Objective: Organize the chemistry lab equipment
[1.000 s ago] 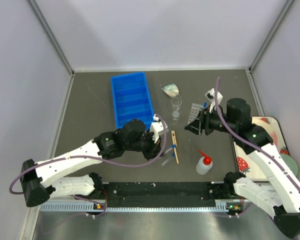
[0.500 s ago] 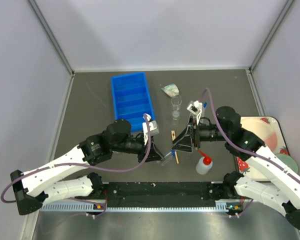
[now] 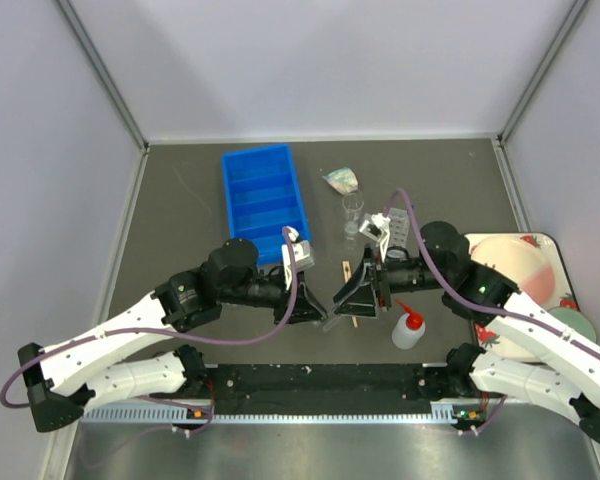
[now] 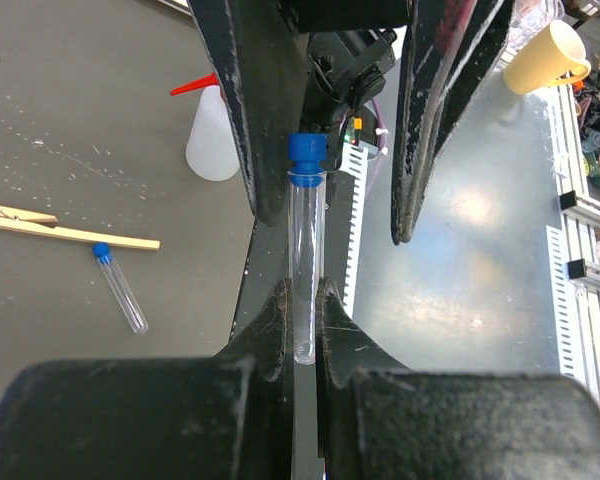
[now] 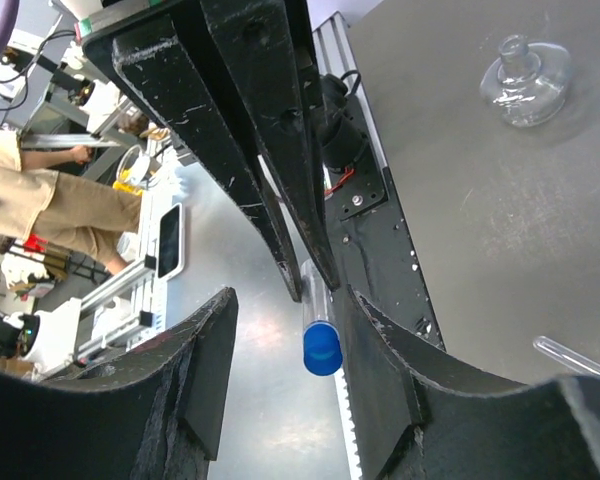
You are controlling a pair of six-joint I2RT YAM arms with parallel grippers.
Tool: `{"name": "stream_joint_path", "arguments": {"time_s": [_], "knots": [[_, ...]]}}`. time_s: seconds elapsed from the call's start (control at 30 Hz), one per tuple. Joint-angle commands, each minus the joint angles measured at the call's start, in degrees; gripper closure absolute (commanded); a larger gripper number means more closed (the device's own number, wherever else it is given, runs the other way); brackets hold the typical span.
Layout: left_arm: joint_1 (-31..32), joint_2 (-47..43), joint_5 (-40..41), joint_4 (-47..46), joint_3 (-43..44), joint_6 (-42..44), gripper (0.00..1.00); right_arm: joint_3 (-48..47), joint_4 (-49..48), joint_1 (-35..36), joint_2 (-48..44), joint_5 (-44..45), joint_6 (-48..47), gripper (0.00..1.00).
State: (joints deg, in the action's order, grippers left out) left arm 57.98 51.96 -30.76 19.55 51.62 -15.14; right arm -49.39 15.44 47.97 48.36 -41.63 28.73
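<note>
The white squeeze bottle (image 3: 408,330) stands nearest on the tabletop (image 3: 180,220), toward the right. Just left of it, lifted off the surface, the left fingers (image 4: 272,325) pinch the bottom end of a blue-capped tube (image 4: 305,250). The right fingers (image 5: 205,375) are spread, one on either side of its cap; I cannot tell whether they touch it. A second tube (image 4: 120,288) lies beside the wooden clamp (image 4: 70,234). Farther back are a glass flask (image 5: 525,85) and the blue bin (image 3: 256,152).
</note>
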Motion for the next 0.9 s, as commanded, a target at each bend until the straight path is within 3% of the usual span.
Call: {"name": "stream_joint_path", "arguments": {"time_s": [0.0, 0.27, 0.5, 0.57, 0.67, 0.87], "knots": [[-0.50, -0.72, 0.62, -3.03, -0.29, -0.33, 1.00, 0.43, -3.14, 1.95, 0.33, 0.49, -0.25, 0.55], [-1.02, -0.64, 0.79, -3.12, 0.06, -0.33, 1.00, 1.31, -3.22, 2.57, 0.25, 0.67, -0.69, 0.67], [-1.11, -0.29, 1.66, -3.03, -0.02, -0.51, 0.97, 0.96, -3.14, 2.57, 0.42, 1.63, -0.78, 1.00], [-1.11, -0.11, 2.72, -2.41, -0.02, -0.51, 0.78, 0.87, -3.22, 2.57, 0.68, 1.90, -0.78, 1.00], [-1.11, -0.02, 5.44, -1.45, -0.02, -0.25, 0.01, 0.52, -2.09, 2.57, 0.77, 4.09, -1.04, 1.00], [-1.11, 0.51, 14.31, 3.19, 2.25, 1.07, 0.01, -1.85, 5.10, 2.57, 2.70, 16.12, -4.90, 1.00]]}}
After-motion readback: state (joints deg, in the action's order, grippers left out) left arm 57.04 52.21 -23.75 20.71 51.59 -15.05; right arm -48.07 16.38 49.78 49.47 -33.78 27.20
